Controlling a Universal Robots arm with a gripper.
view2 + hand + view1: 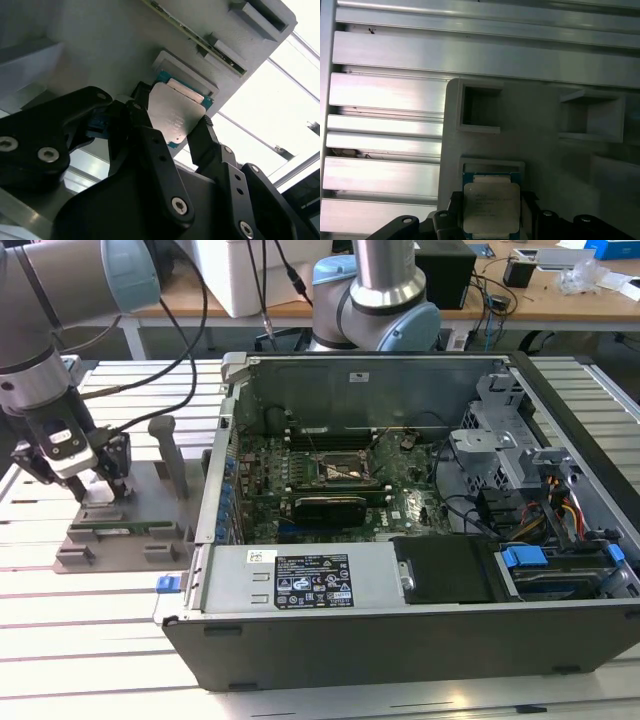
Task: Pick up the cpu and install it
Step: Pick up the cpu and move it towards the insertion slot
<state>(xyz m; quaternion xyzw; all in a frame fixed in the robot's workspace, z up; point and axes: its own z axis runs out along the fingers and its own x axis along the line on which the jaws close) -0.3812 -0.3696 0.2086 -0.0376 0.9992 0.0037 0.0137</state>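
So on the exterior view's left, the hand [98, 488] is down at the grey plastic tray [120, 540] on the desk [70, 640]. In both wrist views it looks pinched in narrow on the cpu [175, 112] [491, 207], with its fingers [150, 145] on opposite edges and the chip sitting right between them at its tray pocket. I'd call this the pick-up step, nothing installed yet, and with the socket [345, 470] well apart to the right inside the open computer case [400, 600], any move from here needs the chip kept flat and gripped evenly.
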